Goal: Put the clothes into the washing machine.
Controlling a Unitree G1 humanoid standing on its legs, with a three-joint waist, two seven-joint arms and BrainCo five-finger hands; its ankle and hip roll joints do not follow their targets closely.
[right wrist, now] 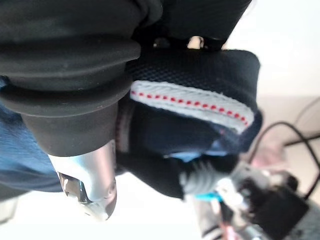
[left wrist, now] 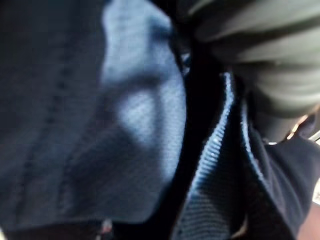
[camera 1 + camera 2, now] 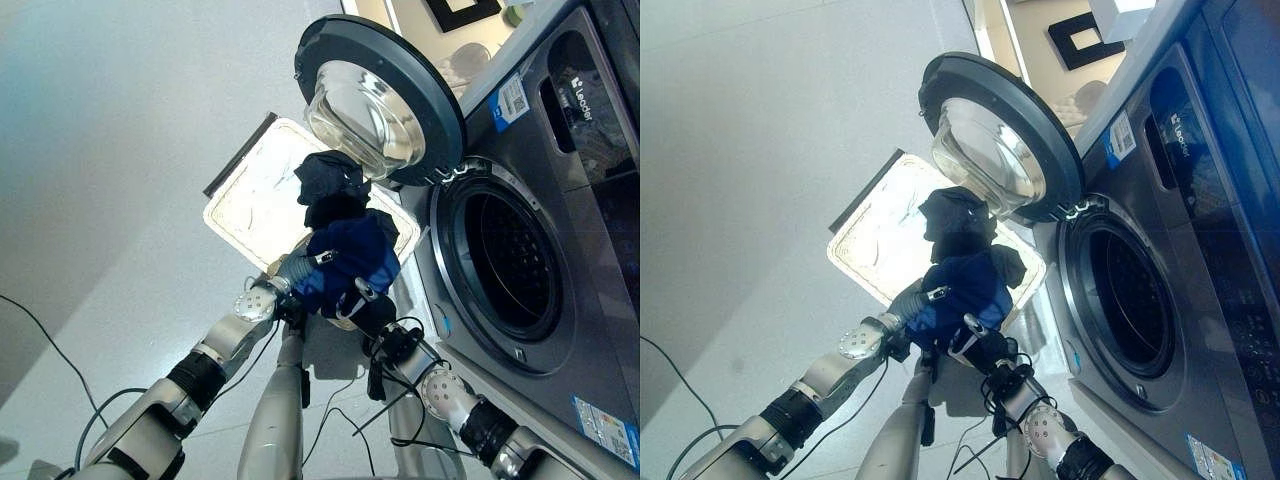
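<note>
Head views: the left hand (image 3: 292, 270) holds, and the open right hand (image 3: 368, 308) touches, a bundle of dark navy and blue knitted clothes (image 3: 345, 250) between them, raised in front of both palms. The left hand's fingers are buried in the fabric, closed on the clothes. The right hand is pressed against the underside of the bundle. Beyond the right hand stands the grey front-loading washing machine (image 3: 590, 250), its round drum opening (image 3: 505, 262) unobstructed. The round glass-bowled door (image 3: 378, 100) is swung open directly above the bundle. Behind the hands, a shallow white rectangular basket (image 3: 875, 235) lies on the floor. Left wrist view: blue ribbed knit lies right against the palm, and one grey finger can be made out. Right wrist view: dark fabric with a white, red-stitched band (image 1: 192, 102) is wrapped round the hand, and one silver finger (image 1: 90, 182) curls under the cloth, but the hand is open. Risk assessment: the black upper portion of the bundle sits loose near the door glass and may snag there or slip off during travel towards the drum. A grip by the left hand alone increases the likelihood of a drop.
</note>
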